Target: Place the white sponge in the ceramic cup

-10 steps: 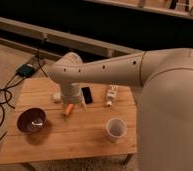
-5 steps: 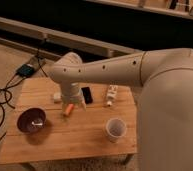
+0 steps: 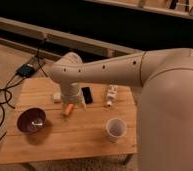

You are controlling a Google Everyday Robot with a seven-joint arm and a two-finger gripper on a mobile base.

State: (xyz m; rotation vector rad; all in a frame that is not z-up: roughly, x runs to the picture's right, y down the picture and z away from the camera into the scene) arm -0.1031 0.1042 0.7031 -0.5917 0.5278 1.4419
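The white sponge lies on the wooden table, at the back left, partly hidden by my arm. The ceramic cup stands upright and empty near the table's front right. My gripper hangs from the wrist above the middle of the table, just right of the sponge and well left of and behind the cup. An orange object lies right below the gripper.
A dark purple bowl sits at the front left. A black flat object and a white tube-like bottle lie behind the cup. Cables and a dark box lie on the floor to the left.
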